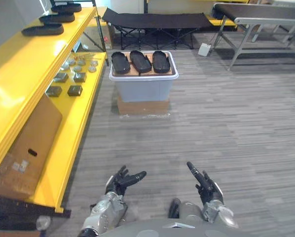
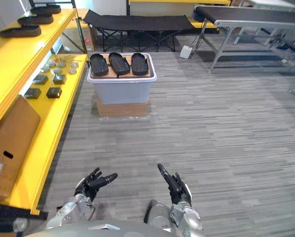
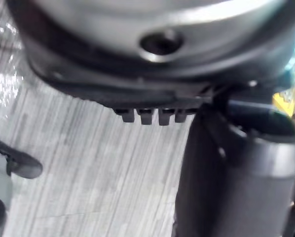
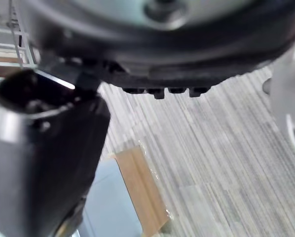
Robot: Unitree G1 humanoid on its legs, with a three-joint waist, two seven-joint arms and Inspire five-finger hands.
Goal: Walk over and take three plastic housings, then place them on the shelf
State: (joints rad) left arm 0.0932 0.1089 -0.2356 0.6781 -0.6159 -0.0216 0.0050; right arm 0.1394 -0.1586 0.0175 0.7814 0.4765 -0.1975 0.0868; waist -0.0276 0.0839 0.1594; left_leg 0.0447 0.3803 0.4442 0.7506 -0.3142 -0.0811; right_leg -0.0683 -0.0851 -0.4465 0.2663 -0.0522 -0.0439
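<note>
1. The left hand (image 1: 122, 181) hangs low over the grey floor (image 1: 226, 123), with its fingers loosely spread and its thumb out. It holds nothing.
2. The right hand (image 1: 205, 185) is level with it and well apart from it. Its fingers are straight and point forward, and it is also empty.
3. Three black plastic housings (image 1: 140, 60) lie side by side on a brown board (image 1: 151, 72). They are far ahead of both hands, nearer the left hand's line.
4. The board tops a pale bin (image 1: 142, 86), which stands on a cardboard box (image 1: 143, 106) on the floor.
5. The yellow shelf (image 1: 24, 64) runs along the left hand's outer side, from near that hand to far ahead.
6. Three further housings (image 1: 43, 29) lie in a row on its top level, far ahead of the left hand and outward from it.
7. Small metal parts (image 1: 71, 74) sit on the lower level. A cardboard box (image 1: 29, 143) stands there too, nearer the left hand.
</note>
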